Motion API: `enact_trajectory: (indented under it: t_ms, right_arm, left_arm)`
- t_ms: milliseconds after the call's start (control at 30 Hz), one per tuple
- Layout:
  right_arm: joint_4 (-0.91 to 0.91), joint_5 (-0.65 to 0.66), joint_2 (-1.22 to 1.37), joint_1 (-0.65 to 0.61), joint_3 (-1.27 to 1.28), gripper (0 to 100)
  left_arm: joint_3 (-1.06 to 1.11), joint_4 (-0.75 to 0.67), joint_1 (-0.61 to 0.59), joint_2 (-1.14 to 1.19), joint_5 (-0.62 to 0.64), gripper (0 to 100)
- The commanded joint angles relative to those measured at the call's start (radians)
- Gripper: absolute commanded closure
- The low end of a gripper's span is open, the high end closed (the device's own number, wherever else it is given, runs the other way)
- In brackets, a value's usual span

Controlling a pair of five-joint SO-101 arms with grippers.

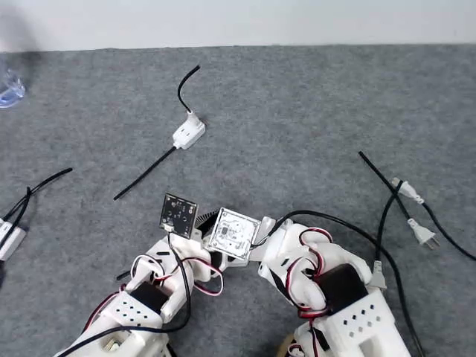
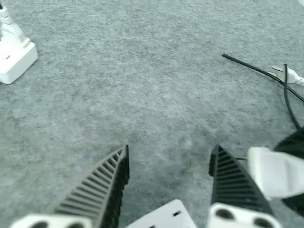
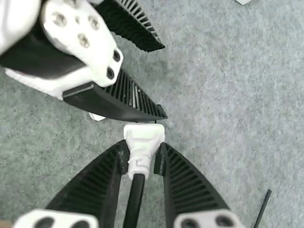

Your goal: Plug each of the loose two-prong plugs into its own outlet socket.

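The right tool (image 3: 143,145) pinches a blocky white plastic plug (image 3: 143,135) on its round black cord (image 3: 134,199); the left tool (image 2: 171,156) gapes wide, empty.

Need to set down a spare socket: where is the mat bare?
Bare: the wide grey stretch between the outlet socket and the loose plugs. Crowded: the near edge, where the left tool and the right tool, holding a plug, meet.

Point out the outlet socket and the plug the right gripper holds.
outlet socket (image 1: 188,133), high view, middle of its white body.
plug (image 3: 143,144), right wrist view, middle of its white head.
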Motion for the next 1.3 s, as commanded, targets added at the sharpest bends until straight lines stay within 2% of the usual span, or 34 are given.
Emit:
enact_trajectory:
  t_ms: [0,67,300,533,600,733,833,1100,1267]
  right_arm:
    - [-0.033,-0.008,-0.018,-0.008,-0.080,99.0]
    - [-0.033,-0.006,-0.010,-0.008,-0.080,99.0]
    - [-0.033,0.021,0.024,-0.008,-0.124,99.1]
    - [0.025,0.023,0.446,-0.008,-0.374,99.1]
    - [0.067,0.023,0.581,-0.016,-0.480,99.1]
    - [0.148,0.032,0.814,-0.033,-0.635,99.1]
    - [0.196,0.137,0.943,-0.064,-0.658,99.0]
    - [0.171,0.176,0.992,-0.104,-0.641,99.0]
    - [0.088,0.206,0.998,-0.104,-0.557,99.0]
  left_arm:
    - [-0.019,-0.029,-0.048,-0.005,0.000,74]
    - [-0.021,-0.031,-0.123,-0.005,0.000,74]
    - [-0.018,-0.028,-0.517,-0.005,0.000,74]
    - [-0.001,0.000,-0.810,-0.005,0.000,74]
    - [-0.001,0.002,-0.825,-0.005,-0.002,74]
    - [-0.001,0.032,-0.775,-0.003,-0.032,74]
    - [-0.001,0.035,-0.763,-0.005,-0.061,74]
    - [-0.001,0.035,-0.763,-0.005,-0.063,74]
    - [-0.001,0.035,-0.763,-0.005,-0.063,74]
